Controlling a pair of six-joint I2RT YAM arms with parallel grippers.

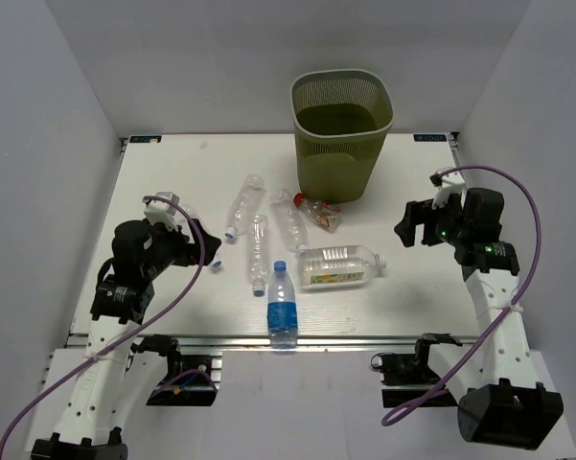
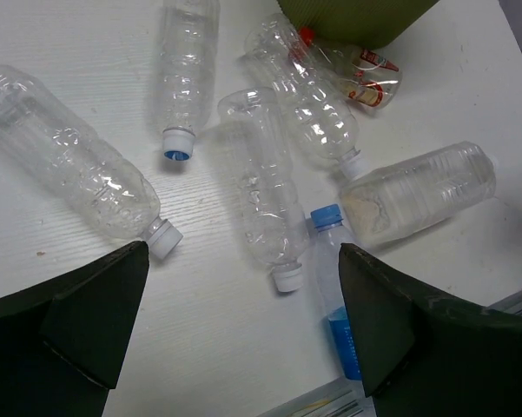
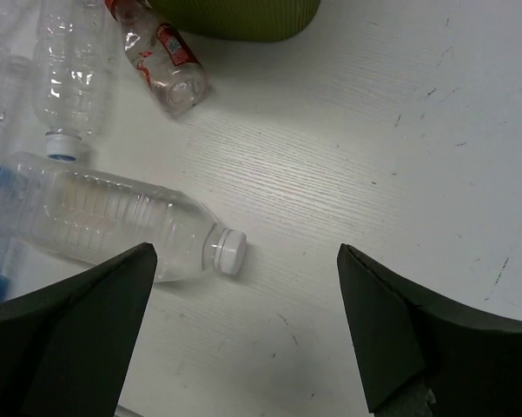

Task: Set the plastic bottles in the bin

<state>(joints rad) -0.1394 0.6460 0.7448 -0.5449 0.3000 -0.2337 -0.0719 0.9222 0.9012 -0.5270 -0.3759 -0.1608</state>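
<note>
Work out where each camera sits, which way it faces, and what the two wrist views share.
Top external: above and behind the arms, looking down the table toward the bin; left arm and right arm show.
Left wrist: on the left arm, looking down on the bottles; its open fingers fill the bottom corners.
Right wrist: on the right arm, looking down at the table; its open fingers show likewise.
Shared: both wrist views catch the wide bottle and the red-capped bottle.
</note>
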